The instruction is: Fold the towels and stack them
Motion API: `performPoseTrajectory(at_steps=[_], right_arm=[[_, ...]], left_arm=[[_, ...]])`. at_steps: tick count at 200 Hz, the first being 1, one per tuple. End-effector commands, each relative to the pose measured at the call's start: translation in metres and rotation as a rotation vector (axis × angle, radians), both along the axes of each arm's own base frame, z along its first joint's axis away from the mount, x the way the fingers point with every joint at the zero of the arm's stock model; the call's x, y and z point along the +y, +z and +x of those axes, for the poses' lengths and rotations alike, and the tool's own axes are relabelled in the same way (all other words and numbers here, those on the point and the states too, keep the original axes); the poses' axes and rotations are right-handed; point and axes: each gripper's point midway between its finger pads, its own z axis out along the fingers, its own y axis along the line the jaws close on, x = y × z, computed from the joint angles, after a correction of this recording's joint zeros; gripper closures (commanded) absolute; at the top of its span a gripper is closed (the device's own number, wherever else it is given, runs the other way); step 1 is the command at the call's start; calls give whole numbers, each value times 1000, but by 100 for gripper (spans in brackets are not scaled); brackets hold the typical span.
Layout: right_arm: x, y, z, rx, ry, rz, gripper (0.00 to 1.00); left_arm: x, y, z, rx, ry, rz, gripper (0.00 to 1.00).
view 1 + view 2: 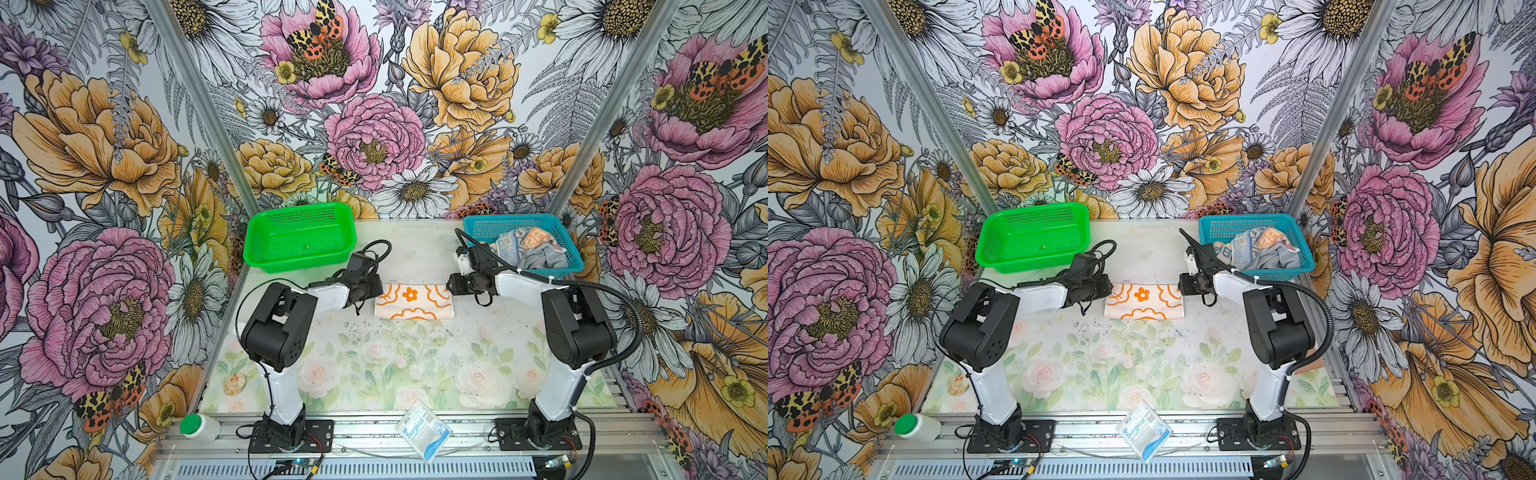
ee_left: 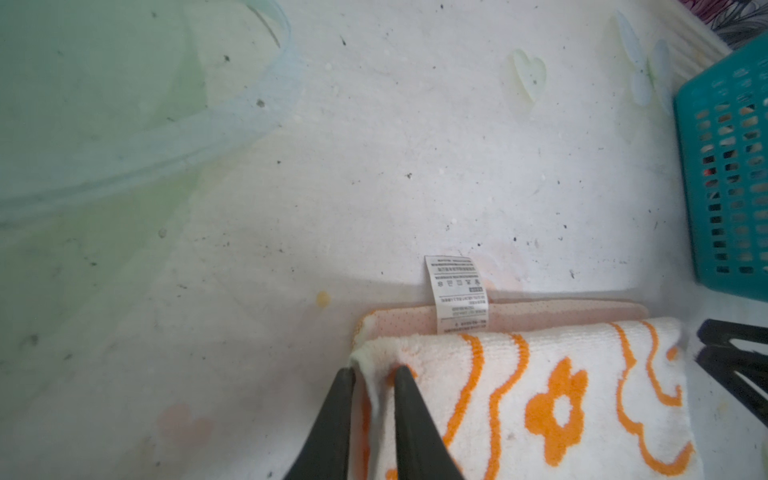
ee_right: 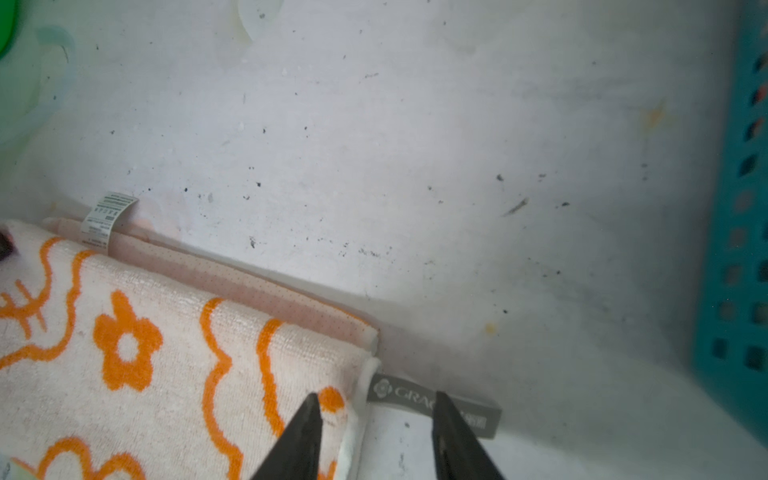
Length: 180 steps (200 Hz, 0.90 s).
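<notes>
**Flower towel (image 1: 413, 301) folded at mid-table, a gripper at each end**

The flower towel is seen folded into a flat strip on the table (image 1: 415, 257), nearer the arms than the green basket (image 1: 299, 245) and teal basket (image 1: 521, 217). The left gripper (image 2: 374, 372) is held with jaws narrowly apart astride a raised corner fold. The right gripper (image 3: 376, 399) is parted wider over the opposite edge and its grey label (image 3: 399, 392). The lettered towel (image 1: 519, 243) and grey towel (image 1: 544, 257) are seen crumpled in the teal basket.

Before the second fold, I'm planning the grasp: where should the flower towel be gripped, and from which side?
Probably one short end of the flower towel, pinching both layers at its corners and coming in from that side. It lies flat as a strip, folded once, with its open edges on the far side.
</notes>
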Motion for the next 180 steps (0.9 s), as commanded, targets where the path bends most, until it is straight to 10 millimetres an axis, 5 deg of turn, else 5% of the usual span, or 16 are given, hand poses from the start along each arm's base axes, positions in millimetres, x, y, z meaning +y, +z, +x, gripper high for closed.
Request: performPoseTrajectory(at_steps=[1, 36, 73, 110, 180], right_arm=[[0, 39, 4, -109, -6, 14, 49], [41, 61, -14, -71, 79, 200, 49], [86, 37, -53, 79, 176, 319, 53], [82, 11, -73, 120, 129, 318, 52], [72, -23, -77, 186, 73, 280, 52]], left_arm=[[7, 28, -4, -66, -2, 15, 74], [8, 28, -26, -2, -19, 30, 64], [-4, 17, -48, 94, -40, -68, 55], [-5, 0, -57, 152, -52, -86, 49], [-17, -17, -51, 184, -69, -132, 45]])
